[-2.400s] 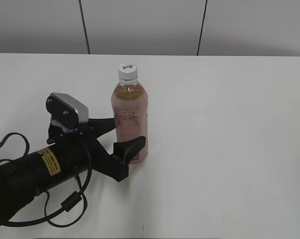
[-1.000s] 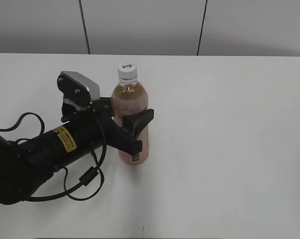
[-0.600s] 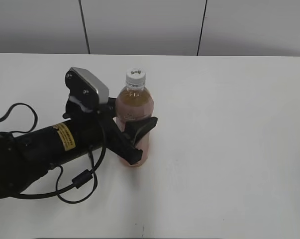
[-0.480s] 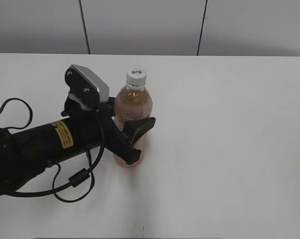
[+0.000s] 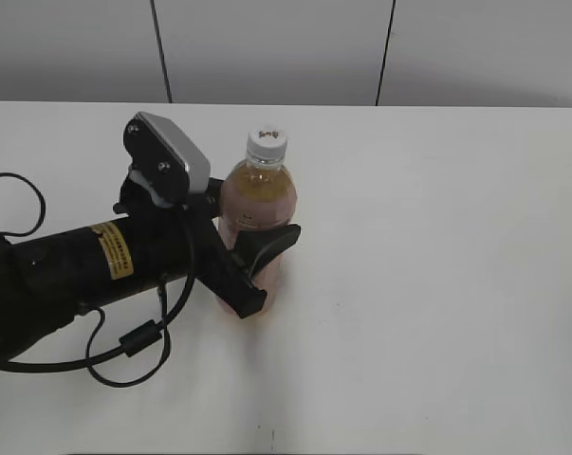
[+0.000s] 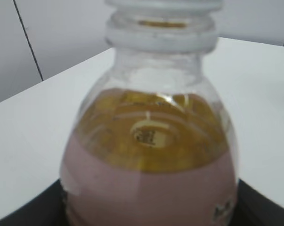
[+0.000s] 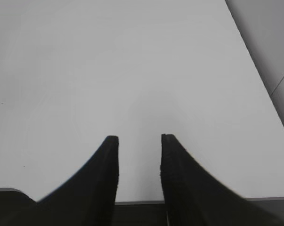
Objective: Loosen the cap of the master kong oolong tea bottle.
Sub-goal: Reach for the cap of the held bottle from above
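Note:
The master kong oolong tea bottle (image 5: 258, 194) stands on the white table (image 5: 437, 284), leaning with its top to the right. Its white cap (image 5: 267, 142) is on. My left gripper (image 5: 259, 237) is shut on the bottle's pink-labelled body from the left; one black finger crosses its front and the other is hidden behind it. In the left wrist view the bottle (image 6: 149, 141) fills the frame between the dark fingers (image 6: 149, 214), and the cap is cut off at the top edge. My right gripper (image 7: 139, 139) is open and empty over bare table, out of the exterior view.
The left arm's black body and a loose cable loop (image 5: 124, 351) lie across the table's left front. A grey panelled wall (image 5: 267, 47) runs behind the table's far edge.
My left gripper rose from low beside the bottle and shut on its body. The bottle now leans right, its cap shifted right and its base slightly left.

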Motion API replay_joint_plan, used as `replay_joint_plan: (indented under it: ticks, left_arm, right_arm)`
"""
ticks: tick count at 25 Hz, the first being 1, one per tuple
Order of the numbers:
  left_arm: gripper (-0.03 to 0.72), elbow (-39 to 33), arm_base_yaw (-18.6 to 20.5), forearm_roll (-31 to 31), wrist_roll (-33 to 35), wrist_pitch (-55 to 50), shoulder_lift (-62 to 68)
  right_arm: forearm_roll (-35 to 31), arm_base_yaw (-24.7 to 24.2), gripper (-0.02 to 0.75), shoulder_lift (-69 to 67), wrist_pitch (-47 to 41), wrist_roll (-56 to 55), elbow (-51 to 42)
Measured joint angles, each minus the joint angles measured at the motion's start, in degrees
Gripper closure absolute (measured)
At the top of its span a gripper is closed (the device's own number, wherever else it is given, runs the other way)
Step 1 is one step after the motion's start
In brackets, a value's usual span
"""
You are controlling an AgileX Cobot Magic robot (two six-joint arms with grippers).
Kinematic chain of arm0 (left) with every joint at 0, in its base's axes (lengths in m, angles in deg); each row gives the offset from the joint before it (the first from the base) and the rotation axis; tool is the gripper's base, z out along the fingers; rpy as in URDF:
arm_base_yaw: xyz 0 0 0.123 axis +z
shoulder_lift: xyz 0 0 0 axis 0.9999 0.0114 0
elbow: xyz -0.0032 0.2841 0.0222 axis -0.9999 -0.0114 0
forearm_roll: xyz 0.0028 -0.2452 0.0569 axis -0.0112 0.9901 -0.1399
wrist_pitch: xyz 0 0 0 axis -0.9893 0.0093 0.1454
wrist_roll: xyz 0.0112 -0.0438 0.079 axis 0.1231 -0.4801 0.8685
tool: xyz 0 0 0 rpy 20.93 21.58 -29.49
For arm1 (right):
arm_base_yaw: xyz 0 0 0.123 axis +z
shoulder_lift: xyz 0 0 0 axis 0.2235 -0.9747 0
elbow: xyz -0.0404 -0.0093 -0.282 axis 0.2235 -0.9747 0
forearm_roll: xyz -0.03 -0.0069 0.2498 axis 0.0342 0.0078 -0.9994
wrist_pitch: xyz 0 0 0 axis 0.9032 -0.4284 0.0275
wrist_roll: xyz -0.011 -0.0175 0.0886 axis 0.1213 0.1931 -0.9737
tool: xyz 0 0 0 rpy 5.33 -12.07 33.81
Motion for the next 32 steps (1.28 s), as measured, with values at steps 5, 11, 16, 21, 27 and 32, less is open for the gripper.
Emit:
replay_joint_plan:
  ticks: [5, 11, 16, 21, 27, 32]
  left_arm:
    - [0.256, 0.0, 0.0, -1.2, 0.0, -1.6, -1.8]
    - [0.256, 0.0, 0.0, -3.8, 0.5, -4.4, -3.3]
    - [0.256, 0.0, 0.0, -4.4, 1.9, -4.9, -3.3]
    - [0.256, 0.0, 0.0, -4.4, 2.3, -5.3, -3.4]
    - [0.256, 0.7, 0.0, -5.4, 2.7, -7.2, -4.0]
    - [0.256, 0.7, 0.0, -6.5, 3.2, -7.6, -4.0]
  right_arm:
    - [-13.3, -0.1, 0.496, -7.0, 1.8, 8.8, 1.0]
    - [-32.9, -0.1, 0.496, -29.6, 2.6, 23.3, 8.1]
    - [-44.0, 0.1, 0.496, -47.6, -0.2, 26.6, 20.3]
    - [-47.5, 6.0, 0.496, -61.4, -2.8, 25.2, 30.0]
    - [-39.1, 23.2, 0.496, -73.4, 4.0, 11.4, 38.1]
    - [-34.8, 29.3, 0.496, -83.3, 4.6, 3.1, 45.2]
